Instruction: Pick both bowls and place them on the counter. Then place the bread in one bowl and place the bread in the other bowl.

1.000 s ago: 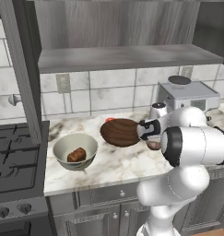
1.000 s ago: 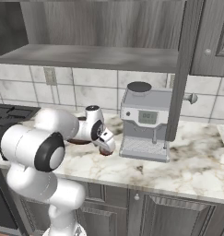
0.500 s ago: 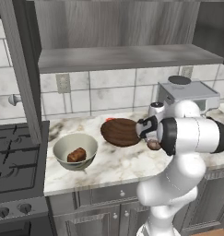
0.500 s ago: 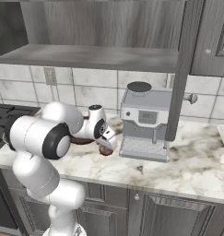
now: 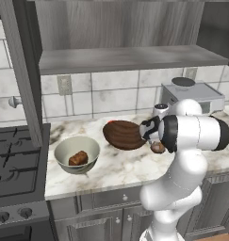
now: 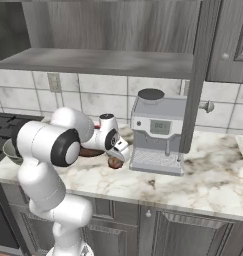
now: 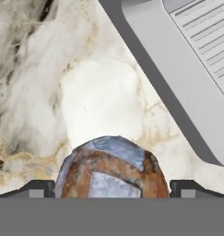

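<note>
Your hand (image 7: 111,189) is open over a brown crusty bread piece (image 7: 111,168), low centre of the hand view, on the marble-patterned counter (image 5: 120,167). At centre of the left base view sits the dark wooden bowl (image 5: 124,134); lower left, the cream ceramic bowl (image 5: 76,154) holds another bread chunk (image 5: 78,158).
</note>
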You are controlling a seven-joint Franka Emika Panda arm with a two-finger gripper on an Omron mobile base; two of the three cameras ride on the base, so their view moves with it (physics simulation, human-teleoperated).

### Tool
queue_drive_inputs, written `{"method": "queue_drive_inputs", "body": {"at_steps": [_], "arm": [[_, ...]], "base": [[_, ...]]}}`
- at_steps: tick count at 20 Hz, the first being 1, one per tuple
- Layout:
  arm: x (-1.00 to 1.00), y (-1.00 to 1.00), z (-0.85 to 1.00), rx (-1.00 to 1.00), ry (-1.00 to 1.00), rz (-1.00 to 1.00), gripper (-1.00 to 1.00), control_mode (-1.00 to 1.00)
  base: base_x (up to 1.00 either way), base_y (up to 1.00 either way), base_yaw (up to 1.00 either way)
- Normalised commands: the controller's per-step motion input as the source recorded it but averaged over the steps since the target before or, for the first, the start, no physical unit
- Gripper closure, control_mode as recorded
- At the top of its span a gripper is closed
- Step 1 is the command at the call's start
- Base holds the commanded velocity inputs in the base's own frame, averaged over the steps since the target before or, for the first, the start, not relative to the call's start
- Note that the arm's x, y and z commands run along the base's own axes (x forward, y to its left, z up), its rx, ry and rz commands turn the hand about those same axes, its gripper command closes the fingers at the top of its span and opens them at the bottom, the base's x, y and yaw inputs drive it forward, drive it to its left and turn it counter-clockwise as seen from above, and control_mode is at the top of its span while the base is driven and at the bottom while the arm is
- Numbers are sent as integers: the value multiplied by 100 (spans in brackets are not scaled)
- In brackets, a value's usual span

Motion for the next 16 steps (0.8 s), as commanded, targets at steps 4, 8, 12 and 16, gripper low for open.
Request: {"method": "queue_drive_inputs", "body": {"at_steps": [4, 8, 12, 16], "arm": [[0, 0, -16, 0, 0, 0, -100, -100], [0, 0, -20, 0, 0, 0, -100, -100], [-4, 0, -17, 0, 0, 0, -100, -100], [-6, -1, -9, 0, 0, 0, -100, -100]], "base": [[0, 0, 0], [0, 0, 0], [0, 0, 0], [0, 0, 0]]}}
